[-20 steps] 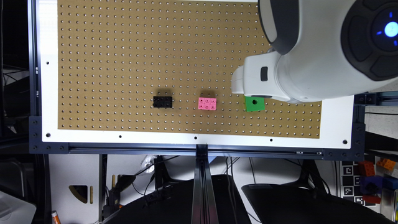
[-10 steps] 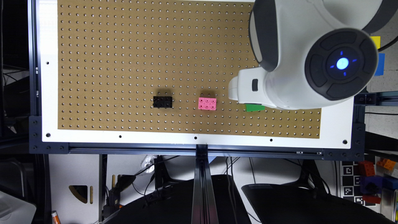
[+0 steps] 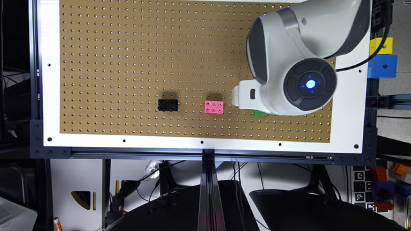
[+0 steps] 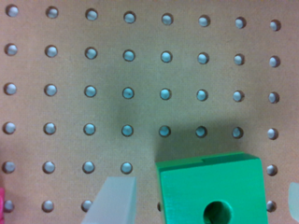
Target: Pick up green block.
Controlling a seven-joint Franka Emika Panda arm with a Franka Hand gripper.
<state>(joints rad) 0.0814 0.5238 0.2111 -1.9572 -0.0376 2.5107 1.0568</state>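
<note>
Jaws spread, one pale finger (image 4: 112, 200) at each side of the green block (image 4: 212, 191), which sits on the pegboard (image 3: 128, 64) near its front right corner, beyond the pink brick (image 3: 214, 106) and black brick (image 3: 168, 105).

Bare pegboard (image 4: 140, 70) surrounds the green block (image 4: 210, 191); the pink brick (image 3: 214, 106), seemingly nearest, stands apart.
</note>
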